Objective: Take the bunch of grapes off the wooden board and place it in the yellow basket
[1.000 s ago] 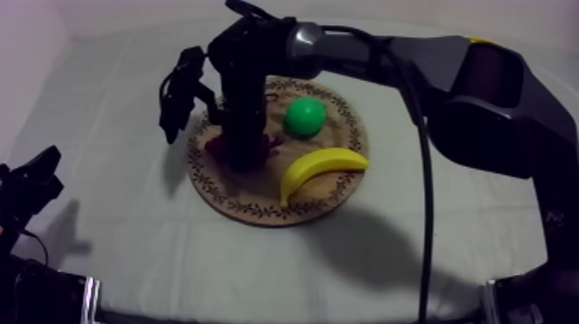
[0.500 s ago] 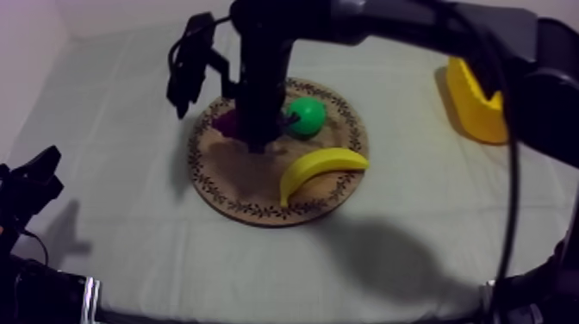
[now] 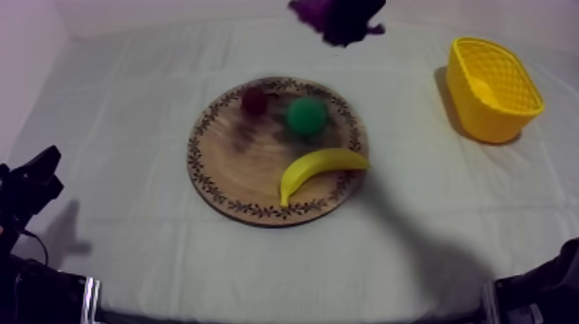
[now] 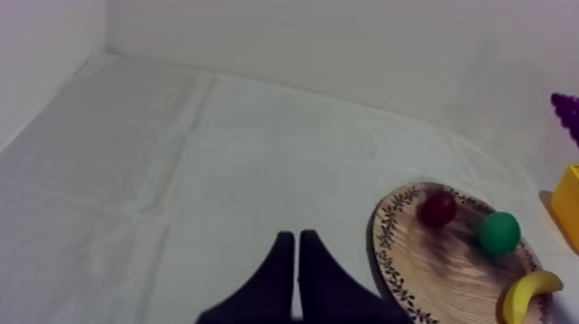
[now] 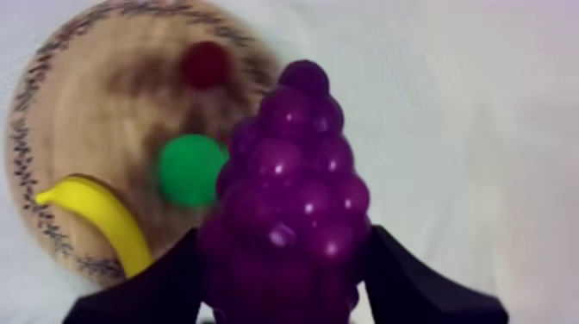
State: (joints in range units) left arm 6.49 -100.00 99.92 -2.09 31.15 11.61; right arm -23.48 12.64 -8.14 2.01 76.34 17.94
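Plainly, the bunch of grapes (image 5: 293,194) is glossy deep purple.

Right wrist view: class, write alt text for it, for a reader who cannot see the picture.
The right gripper is shut on a purple bunch of grapes, held up off the wooden board over the grey-white cloth. On the board lie a small red fruit, a green fruit and a banana.
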